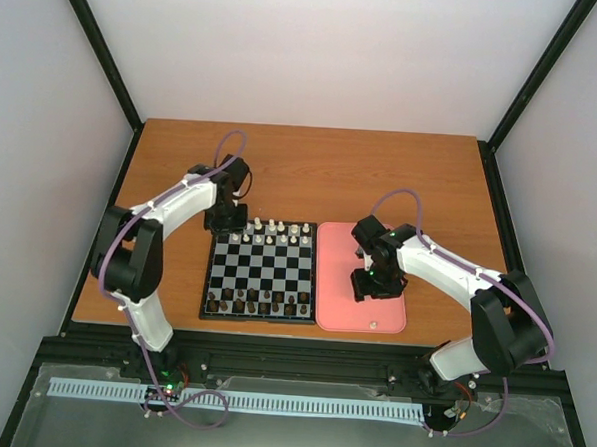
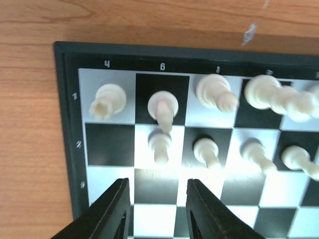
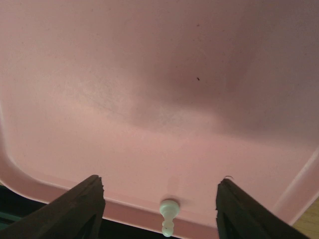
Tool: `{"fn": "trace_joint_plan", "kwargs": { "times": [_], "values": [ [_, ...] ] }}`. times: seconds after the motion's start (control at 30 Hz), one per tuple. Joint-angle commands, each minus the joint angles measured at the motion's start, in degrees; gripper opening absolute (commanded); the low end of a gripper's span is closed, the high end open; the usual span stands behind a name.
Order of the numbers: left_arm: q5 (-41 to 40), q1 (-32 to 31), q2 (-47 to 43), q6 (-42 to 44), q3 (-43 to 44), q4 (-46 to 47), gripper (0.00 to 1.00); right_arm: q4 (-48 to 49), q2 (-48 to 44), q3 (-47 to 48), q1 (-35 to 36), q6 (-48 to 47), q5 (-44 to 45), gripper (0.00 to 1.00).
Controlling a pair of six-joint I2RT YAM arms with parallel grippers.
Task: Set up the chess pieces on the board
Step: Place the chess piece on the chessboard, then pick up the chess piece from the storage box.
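While one white pawn (image 3: pixel 168 215) sits by the rim of the pink tray (image 3: pixel 149 99) — bottom middle — the right pincer (image 3: pixel 159 183), wide and empty, could nudge it off. The left pincer (image 2: pixel 157 186), narrow and empty, might topple chess pieces (image 2: pixel 162 107) on the board (image 2: pixel 70 124).

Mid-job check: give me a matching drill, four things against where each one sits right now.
Things:
1. left gripper
2. right gripper
3. dark pieces
4. lone white pawn

Places:
A. on the pink tray, by its near rim
B. on the board, near rows
C. open above the pink tray
D. open above the board, far left corner

Pairs: 1-D, 2-C, 3-B, 4-A
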Motion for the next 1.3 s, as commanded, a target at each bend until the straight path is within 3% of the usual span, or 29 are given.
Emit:
{"fn": "trace_joint_plan", "kwargs": {
  "times": [0.0, 0.13, 0.4, 0.57, 0.87, 1.27],
  "values": [
    [0.66, 0.13, -6.86, 0.18, 2.31, -4.7, 0.34, -1.02, -1.74, -0.55, -0.47, -0.32, -0.7, 0.64],
    [2.5, 0.13, -11.58, 0.44, 2.73, -7.76, 0.42, -5.05, -6.7, -2.2, -0.48, 2.06, -1.63, 0.63],
    [4.88, 0.13, -15.96, 1.5, -0.14, -8.03, 0.45, -9.91, -16.82, -8.67, 4.53, 10.84, -5.1, 0.58],
    [5.48, 0.12, -16.53, 2.17, -1.49, -7.55, 0.49, -5.73, -14.22, -10.25, 7.54, 12.96, -6.52, 0.57],
    [4.32, 0.13, -19.98, 2.24, -2.77, -8.27, 0.48, -1.59, -8.26, -10.61, 7.62, 13.87, 0.77, 0.53],
    [3.85, 0.13, -20.63, 1.98, -3.51, -8.38, 0.48, 0.77, -5.95, -11.32, 7.35, 12.67, 1.67, 0.33]
  ]
}}
